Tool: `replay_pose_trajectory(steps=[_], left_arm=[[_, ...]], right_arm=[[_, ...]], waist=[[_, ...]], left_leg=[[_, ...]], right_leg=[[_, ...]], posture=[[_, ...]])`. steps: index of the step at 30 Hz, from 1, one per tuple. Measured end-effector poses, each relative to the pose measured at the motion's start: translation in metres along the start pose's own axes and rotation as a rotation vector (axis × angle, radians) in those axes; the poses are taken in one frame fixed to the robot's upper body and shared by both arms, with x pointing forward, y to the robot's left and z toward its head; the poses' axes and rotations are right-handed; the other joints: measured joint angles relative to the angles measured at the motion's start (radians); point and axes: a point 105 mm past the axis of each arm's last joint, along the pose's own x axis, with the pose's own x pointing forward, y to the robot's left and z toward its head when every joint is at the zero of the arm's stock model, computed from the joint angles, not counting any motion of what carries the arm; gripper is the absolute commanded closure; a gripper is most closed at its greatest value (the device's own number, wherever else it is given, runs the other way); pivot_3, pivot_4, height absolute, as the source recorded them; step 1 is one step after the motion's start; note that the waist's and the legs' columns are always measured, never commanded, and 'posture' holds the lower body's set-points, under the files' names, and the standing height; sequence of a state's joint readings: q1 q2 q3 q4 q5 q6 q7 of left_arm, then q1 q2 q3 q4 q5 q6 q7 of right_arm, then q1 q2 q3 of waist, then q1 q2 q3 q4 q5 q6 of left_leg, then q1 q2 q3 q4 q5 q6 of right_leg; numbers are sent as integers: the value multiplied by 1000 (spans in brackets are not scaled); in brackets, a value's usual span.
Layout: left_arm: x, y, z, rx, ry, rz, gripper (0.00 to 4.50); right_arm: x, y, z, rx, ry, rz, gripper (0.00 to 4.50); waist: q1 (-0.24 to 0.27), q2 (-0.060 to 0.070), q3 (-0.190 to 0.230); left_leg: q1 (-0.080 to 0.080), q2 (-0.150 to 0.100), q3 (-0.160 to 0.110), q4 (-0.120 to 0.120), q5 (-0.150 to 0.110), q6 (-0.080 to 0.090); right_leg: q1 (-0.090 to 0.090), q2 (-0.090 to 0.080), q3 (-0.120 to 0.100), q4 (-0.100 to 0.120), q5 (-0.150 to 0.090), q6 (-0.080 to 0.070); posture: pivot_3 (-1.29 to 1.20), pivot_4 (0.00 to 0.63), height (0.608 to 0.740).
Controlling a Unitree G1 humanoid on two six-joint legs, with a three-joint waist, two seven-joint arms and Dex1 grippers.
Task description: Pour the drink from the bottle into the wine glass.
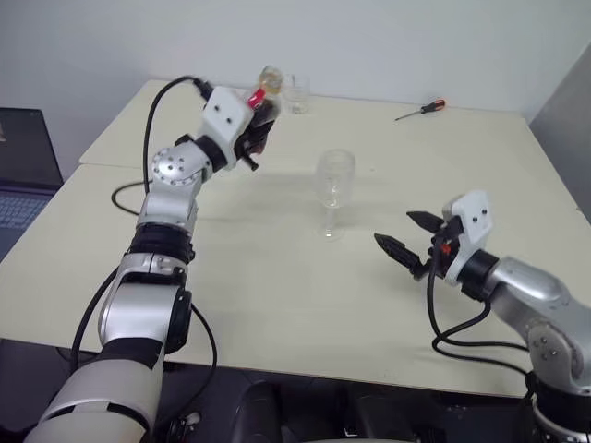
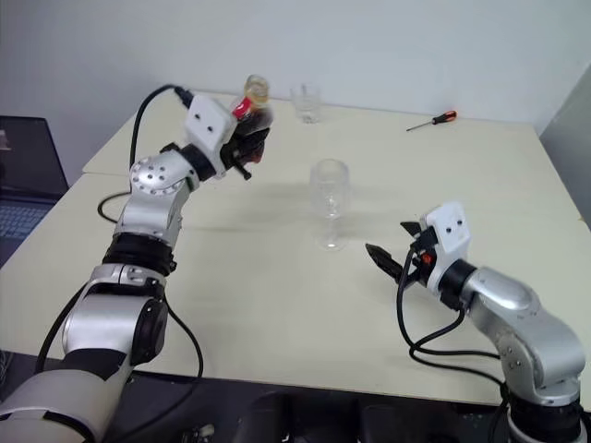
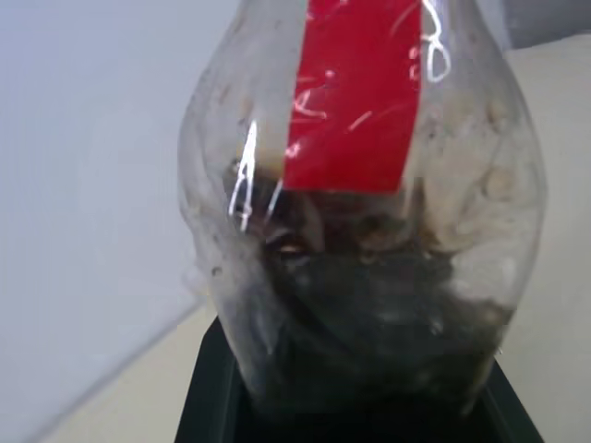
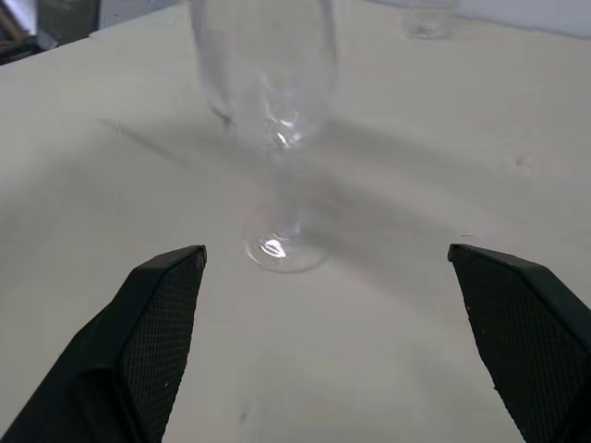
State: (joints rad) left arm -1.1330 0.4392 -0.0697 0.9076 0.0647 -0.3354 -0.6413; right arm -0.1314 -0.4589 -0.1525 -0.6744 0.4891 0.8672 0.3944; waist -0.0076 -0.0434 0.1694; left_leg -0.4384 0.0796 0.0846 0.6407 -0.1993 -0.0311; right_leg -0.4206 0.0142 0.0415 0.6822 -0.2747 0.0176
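My left gripper is shut on the bottle, holding it in the air above the table's far left part. The bottle is clear plastic with a red label strip. The dark drink lies in its lower body. The wine glass stands upright near the table's middle, to the right of the bottle and nearer to me. It looks empty. My right gripper is open, low over the table just right of the glass and pointing at it. Between its fingers I see the glass foot.
A short clear tumbler stands at the far edge behind the bottle. A red-handled screwdriver lies at the far right. A laptop sits off the table's left side. The table is pale beige.
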Motion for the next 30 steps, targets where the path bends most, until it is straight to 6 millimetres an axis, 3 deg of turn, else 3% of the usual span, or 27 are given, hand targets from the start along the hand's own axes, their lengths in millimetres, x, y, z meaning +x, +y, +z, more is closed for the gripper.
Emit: replay_pose_trajectory(steps=[7, 15, 23, 30], left_arm=[[11, -21, -15, 234, 75, -93, 3601], [8, 4, -3, 483, 49, 33, 3650], [5, -1, 0, 572, -11, 40, 3654], [1, -4, -4, 681, -9, 19, 3654]], right_arm=[[5, 5, -1, -56, -49, -56, 0], [7, 7, 9, -58, -105, -63, 0], [9, 40, 36, 38, -215, 129, 0], [9, 43, 40, 42, -222, 162, 0]], waist=[[-26, 0, 0], [-20, 0, 1], [-19, 0, 0], [-19, 0, 0]], left_leg=[[2, 1, -2, -2, 0, 0], [1, 0, 1, -2, 0, 0], [1, 1, 0, -2, 0, 0], [1, 1, 0, 0, 0, 0]], right_leg=[[0, 2, 0, 2, 0, 0], [0, 0, 0, 0, 0, 0], [0, 0, -1, 1, 2, -3], [0, 0, -1, 2, 2, -3]], posture=[[0, 150, 740], [0, 150, 740], [0, 150, 740], [0, 150, 740]])
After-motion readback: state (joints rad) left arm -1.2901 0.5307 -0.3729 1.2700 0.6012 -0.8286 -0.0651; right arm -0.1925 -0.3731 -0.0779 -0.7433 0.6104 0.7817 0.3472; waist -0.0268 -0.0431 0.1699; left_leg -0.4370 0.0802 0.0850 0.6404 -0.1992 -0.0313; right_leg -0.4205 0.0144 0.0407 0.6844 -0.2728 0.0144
